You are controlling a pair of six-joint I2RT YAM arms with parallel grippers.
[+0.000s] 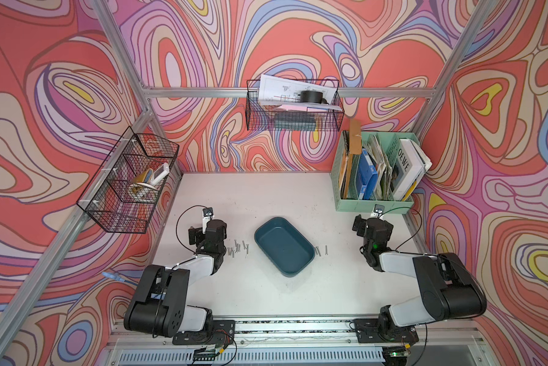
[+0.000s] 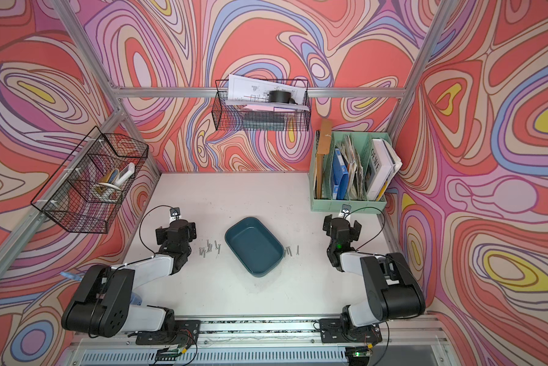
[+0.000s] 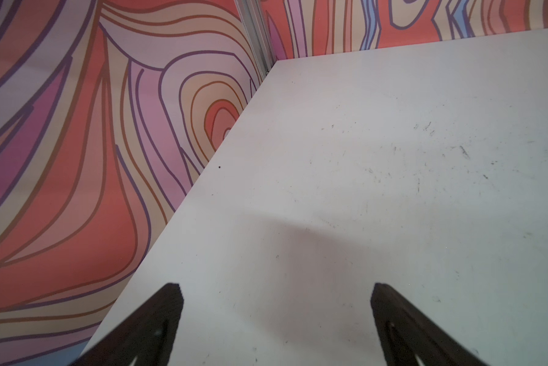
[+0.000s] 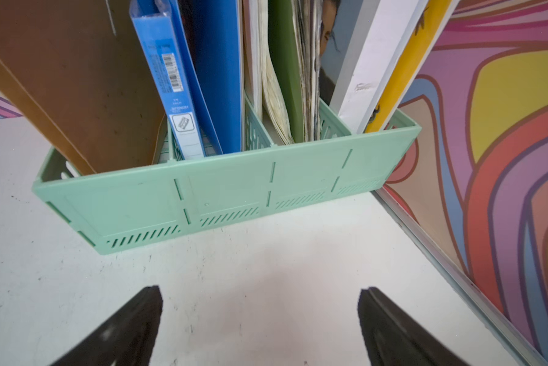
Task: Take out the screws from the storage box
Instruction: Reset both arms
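— Left gripper (image 3: 275, 293) and right gripper (image 4: 260, 294)?
— Jaws wide apart on both, empty.
— Screws (image 1: 238, 247)?
— On the scuffed white table (image 1: 266, 196), flanking the storage box (image 1: 283, 245), shafts roughly twelve-to-six. One cluster at four o'clock from the left gripper, a few at eight o'clock from the right. Swirl-patterned walls (image 1: 60, 95) all round.

Bright, even light fell from above. Both top views were sharp; the box (image 1: 283, 250) and arms (image 1: 171, 285) cast only faint, soft shadows on the pale table (image 1: 266, 196). Wide lenses splayed the posts (image 1: 39, 269) outward toward the edges. In the wrist views the left fingers (image 3: 158, 326) and right fingers (image 4: 123, 326) were dark, blurred wedges, each pair flanking a dim pinkish shadow; the organizer (image 4: 222, 196) looked slightly soft and bowed
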